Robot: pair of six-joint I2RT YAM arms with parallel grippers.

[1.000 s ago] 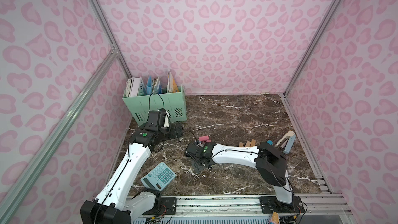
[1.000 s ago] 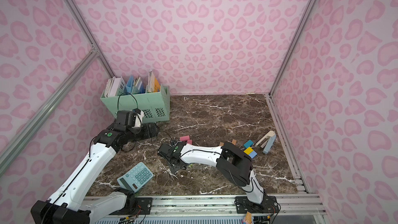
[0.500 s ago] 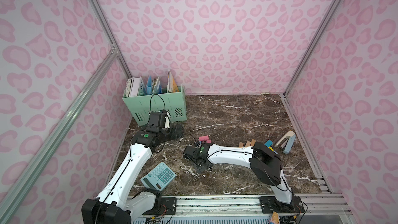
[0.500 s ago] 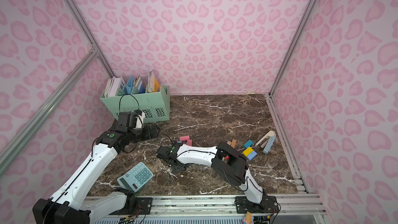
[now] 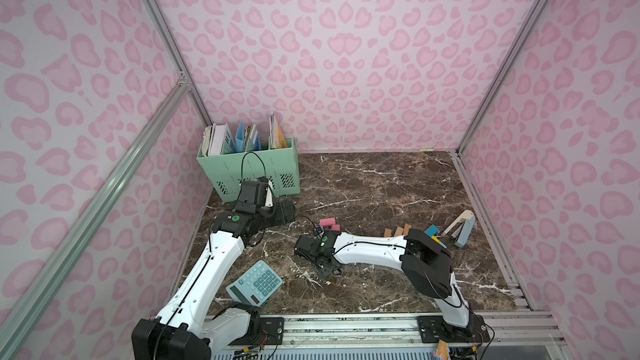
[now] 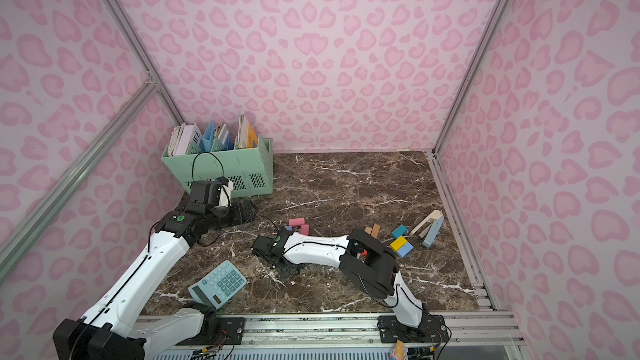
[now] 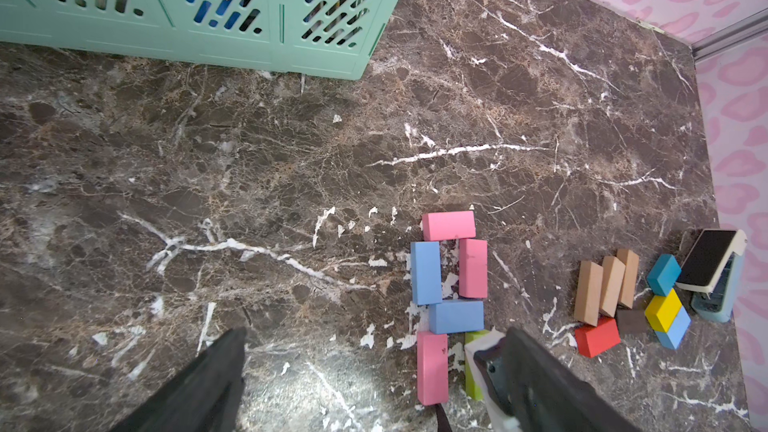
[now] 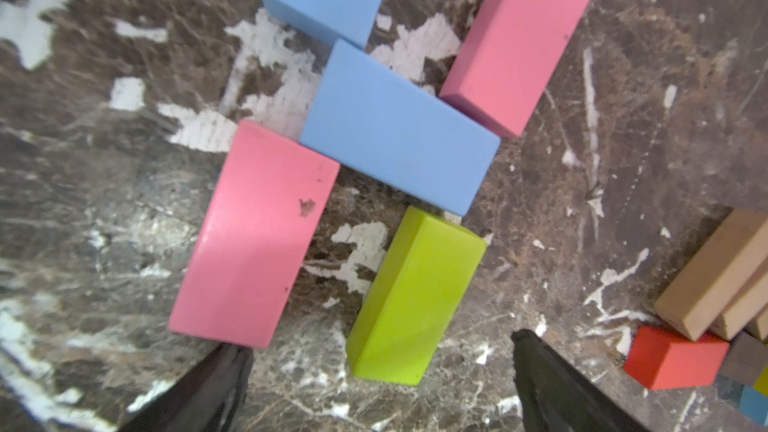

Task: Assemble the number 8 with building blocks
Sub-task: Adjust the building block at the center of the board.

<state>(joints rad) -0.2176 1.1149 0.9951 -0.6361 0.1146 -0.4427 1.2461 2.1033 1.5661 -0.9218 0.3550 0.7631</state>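
Marble table (image 5: 381,185): partial 8 (image 7: 455,315), six blocks down, bottom bar missing.
Spare pile (image 7: 623,297) lies on the right arm's side, so I'd fetch with that one. Right gripper (image 5: 325,269) wide open, empty, just off the green block (image 8: 415,292), whose long axis points at it; left gripper (image 7: 374,336) open, empty too.

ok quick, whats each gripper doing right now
left gripper: open, holding nothing
right gripper: open, holding nothing
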